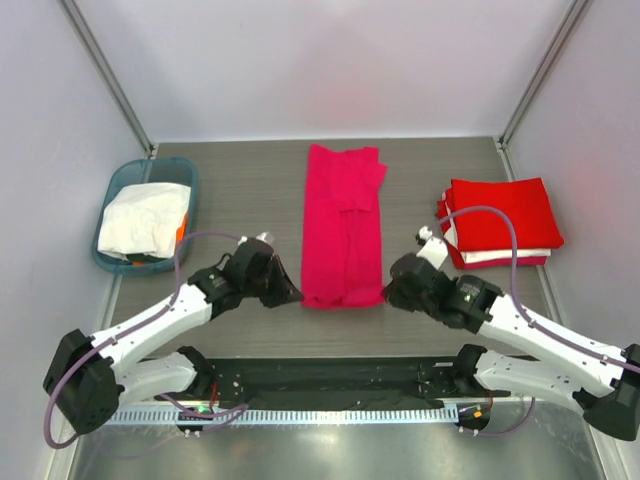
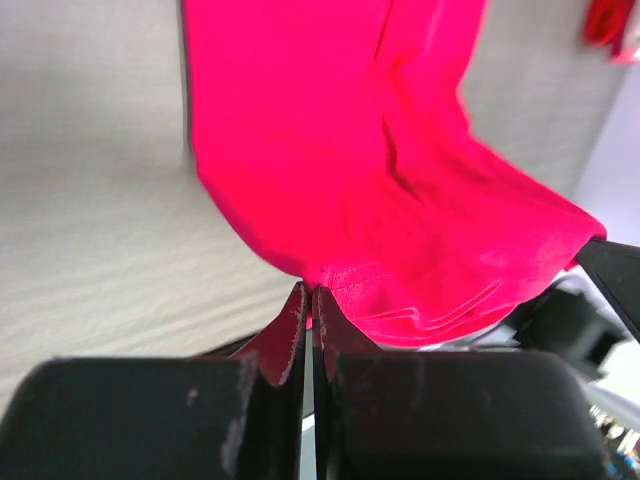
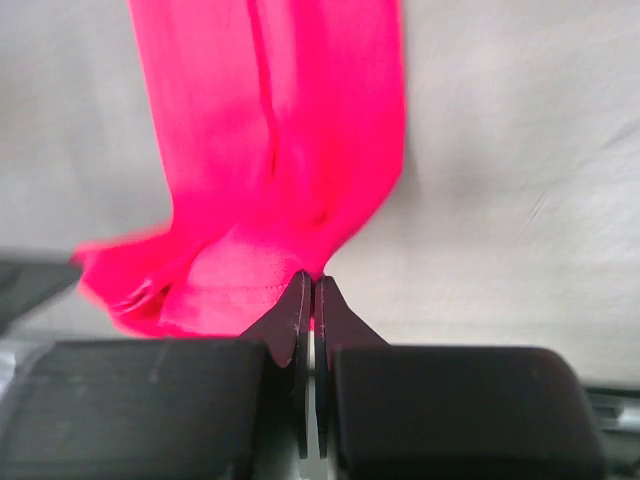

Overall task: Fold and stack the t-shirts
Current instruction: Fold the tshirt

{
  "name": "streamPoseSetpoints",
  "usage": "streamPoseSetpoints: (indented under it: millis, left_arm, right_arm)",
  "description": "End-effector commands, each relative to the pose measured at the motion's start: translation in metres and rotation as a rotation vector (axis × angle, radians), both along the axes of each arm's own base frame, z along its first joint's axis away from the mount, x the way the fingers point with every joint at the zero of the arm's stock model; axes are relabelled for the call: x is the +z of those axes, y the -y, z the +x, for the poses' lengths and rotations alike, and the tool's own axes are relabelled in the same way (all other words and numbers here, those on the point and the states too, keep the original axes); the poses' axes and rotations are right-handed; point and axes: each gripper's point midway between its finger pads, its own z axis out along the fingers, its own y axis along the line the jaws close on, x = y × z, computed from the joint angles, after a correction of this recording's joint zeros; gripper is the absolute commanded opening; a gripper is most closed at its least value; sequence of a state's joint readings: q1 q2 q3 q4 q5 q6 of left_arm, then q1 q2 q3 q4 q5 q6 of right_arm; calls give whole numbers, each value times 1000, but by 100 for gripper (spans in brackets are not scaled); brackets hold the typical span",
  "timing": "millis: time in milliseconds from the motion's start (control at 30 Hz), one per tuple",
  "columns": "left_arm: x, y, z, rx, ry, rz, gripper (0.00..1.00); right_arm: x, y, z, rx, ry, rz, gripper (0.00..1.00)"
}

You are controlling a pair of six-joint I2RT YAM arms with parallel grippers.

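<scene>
Top cam only: basket [image 1: 150,172] w/ white tee [image 1: 140,226].

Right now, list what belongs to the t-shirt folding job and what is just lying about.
Belongs to the job:
- magenta-pink t-shirt, mid-table
- stack of red t-shirts, folded, at right
- white t-shirt, crumpled in the basket
- left gripper and right gripper, each shut on the magenta-pink shirt's near edge

Lying about:
- teal plastic basket

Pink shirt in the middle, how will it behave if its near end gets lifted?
Likely floppy: the pink shirt lies in soft folds, so it should sag. Probably light: the left end effector and right end effector pinch just its corners.
</scene>
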State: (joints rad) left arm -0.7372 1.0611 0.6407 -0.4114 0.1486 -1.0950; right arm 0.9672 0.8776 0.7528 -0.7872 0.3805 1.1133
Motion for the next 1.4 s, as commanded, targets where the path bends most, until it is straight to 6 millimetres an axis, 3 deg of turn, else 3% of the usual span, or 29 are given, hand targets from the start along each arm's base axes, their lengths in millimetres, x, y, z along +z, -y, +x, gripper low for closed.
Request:
streamPoseSetpoints:
  millis: [0,100,133,200,233,267,433,633,833,1367]
  left_arm:
    - [21,2,29,0,52,-8,0]
    - [29,3,57,26,67,-17,1]
    - [40,7,68,31,90,-36,0]
    - [36,4,86,52,77,-29,0]
    - [49,6,99,59,101,-51,0]
    - [42,7,106,58,82,-40,0]
    - [62,15,145,66,126,-53,0]
    - [58,10,181,106,129,-28,0]
    - [51,6,206,125,114,-30,0]
    - [30,11,258,134,75,-39,0]
  right_arm:
    - [23,24,46,-53,96,-135,1]
    - [31,29,76,-56,102,-189,1]
    - [38,26,84,-53,109,-186,1]
    - [34,27,102,-45,100,-220,1]
    - [41,28,113,-60,105,-206,1]
    - [36,28,121,-53,92,-223,1]
    - [47,38,159,-82,102,-212,1]
    - [39,35,191,-46,73,-195,1]
    - [31,29,214,-6,68,-186,1]
    - [-7,36,266,18,15,-173,1]
